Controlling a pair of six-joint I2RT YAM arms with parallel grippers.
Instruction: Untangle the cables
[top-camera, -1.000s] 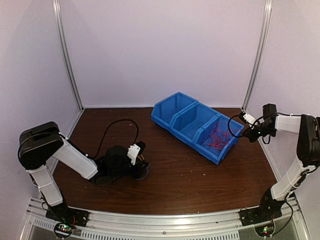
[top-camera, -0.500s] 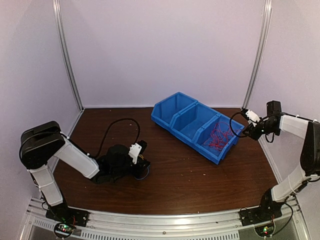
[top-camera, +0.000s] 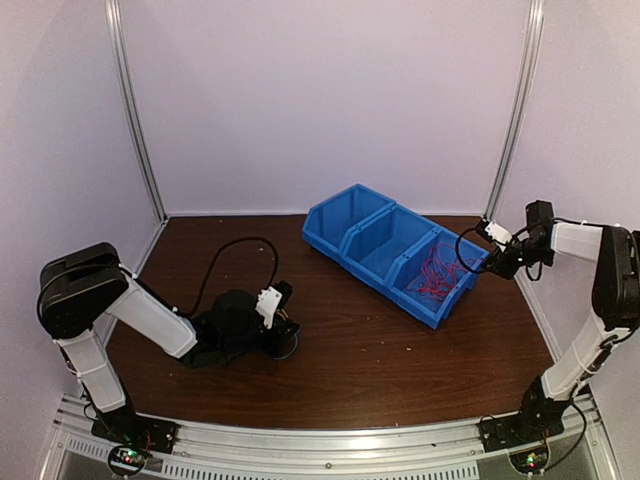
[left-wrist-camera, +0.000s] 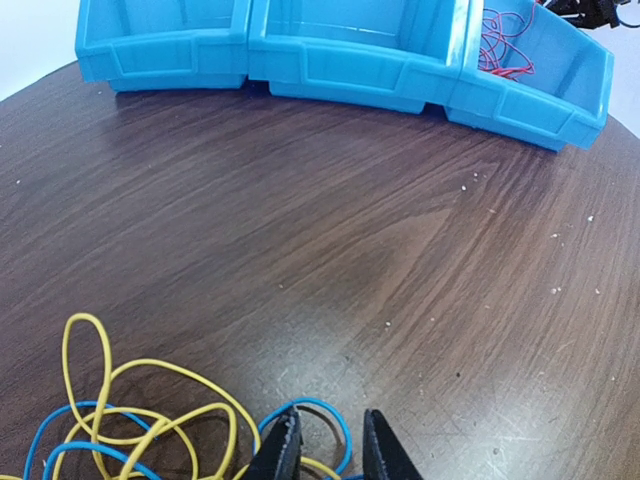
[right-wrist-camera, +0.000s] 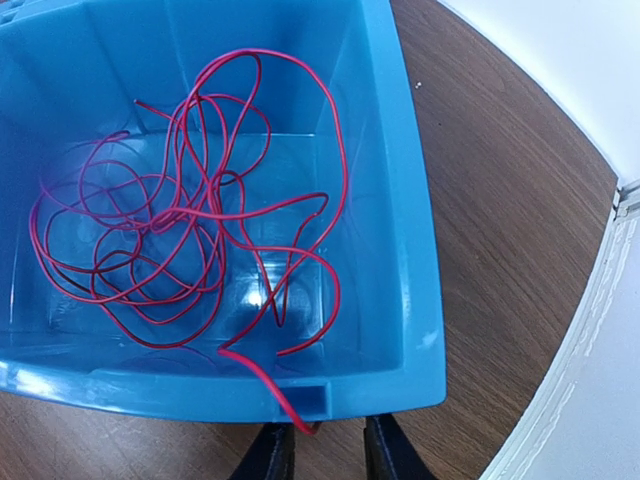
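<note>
Red cables (right-wrist-camera: 180, 230) lie tangled in the blue bin (right-wrist-camera: 410, 250)'s rightmost compartment. Yellow and blue cables (left-wrist-camera: 130, 410) sit on the table (left-wrist-camera: 350, 250) at the left hand (left-wrist-camera: 325, 445), whose fingers are slightly parted. The right hand (right-wrist-camera: 322, 450) is likewise parted and empty.

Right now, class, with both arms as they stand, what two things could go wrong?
One end of the red cables hangs over the bin rim by the right end effector; pulling it may drag the whole tangle out.
The left end effector sits over the blue cable interlaced with the yellow cable; closing may pinch both.
</note>
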